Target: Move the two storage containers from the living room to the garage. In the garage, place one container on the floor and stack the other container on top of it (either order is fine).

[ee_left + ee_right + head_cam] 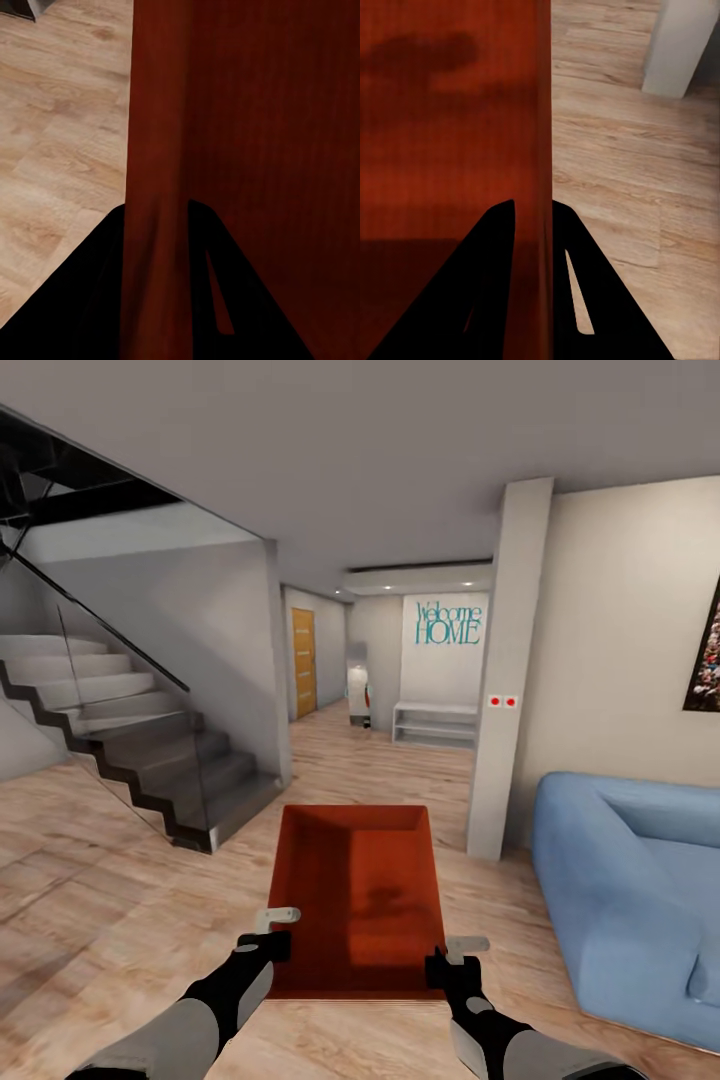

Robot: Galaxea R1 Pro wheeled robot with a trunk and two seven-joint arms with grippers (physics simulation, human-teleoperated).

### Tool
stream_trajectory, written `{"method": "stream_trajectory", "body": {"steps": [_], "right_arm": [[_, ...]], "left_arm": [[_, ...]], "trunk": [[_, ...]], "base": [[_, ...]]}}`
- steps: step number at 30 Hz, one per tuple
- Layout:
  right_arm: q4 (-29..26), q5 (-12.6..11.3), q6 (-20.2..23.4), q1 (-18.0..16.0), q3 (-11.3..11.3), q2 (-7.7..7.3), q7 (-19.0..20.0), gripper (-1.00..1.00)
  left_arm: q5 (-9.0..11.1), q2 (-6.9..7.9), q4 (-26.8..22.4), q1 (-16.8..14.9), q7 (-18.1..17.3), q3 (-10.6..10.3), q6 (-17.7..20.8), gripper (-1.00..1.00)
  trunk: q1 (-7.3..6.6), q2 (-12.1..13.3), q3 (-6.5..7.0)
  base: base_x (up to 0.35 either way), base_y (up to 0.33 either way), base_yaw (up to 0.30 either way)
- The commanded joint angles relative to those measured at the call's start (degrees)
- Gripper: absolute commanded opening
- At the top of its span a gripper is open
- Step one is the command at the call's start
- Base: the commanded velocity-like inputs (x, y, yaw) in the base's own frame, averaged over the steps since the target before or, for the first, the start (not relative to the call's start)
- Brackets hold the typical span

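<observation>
Above the wood-plank floor (120,880), one storage container (355,900) was gripped by both hands: left hand (268,942) and right hand (440,965) each clamped on a side wall; the sofa (630,890) was recorded by the head view alone.

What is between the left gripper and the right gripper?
In the head view, the storage container lies between the left gripper and right gripper, each clamping a side wall.

Light wood-plank floor (100,880) carries a blue sofa (630,880) and a staircase (150,760).
</observation>
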Motion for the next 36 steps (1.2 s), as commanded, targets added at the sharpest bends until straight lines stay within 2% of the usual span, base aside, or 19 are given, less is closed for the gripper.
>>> {"method": "stream_trajectory", "body": {"steps": [1,22,30,36], "right_arm": [[0.0,-1.8,-0.5,0.0,-2.1,-0.24,-0.5,-1.0],[0.0,-1.7,-0.5,0.0,-2.1,-0.22,-0.4,-1.0],[0.0,-1.7,-0.5,0.0,-2.1,-0.15,-0.4,-1.0],[0.0,-1.7,-0.5,0.0,-2.1,-0.23,-0.4,-1.0]], "left_arm": [[1.1,0.04,-0.2,-0.1,0.6,3.3,0.4,-1.0],[1.1,0.09,-0.2,-0.1,0.6,3.3,0.4,-1.0],[1.1,0.13,-0.2,-0.1,0.6,3.4,0.4,-1.0],[1.1,0.13,-0.2,-0.1,0.6,3.4,0.4,-1.0]], "trunk": [[0.04,-0.1,-0.09],[0.04,-0.1,-0.09],[0.04,-0.1,-0.09],[0.04,-0.1,-0.09]], "base": [[0.32,0.0,-0.004],[0.321,0.0,-0.001],[0.321,0.0,-0.174],[0.321,0.0,-0.037]]}}
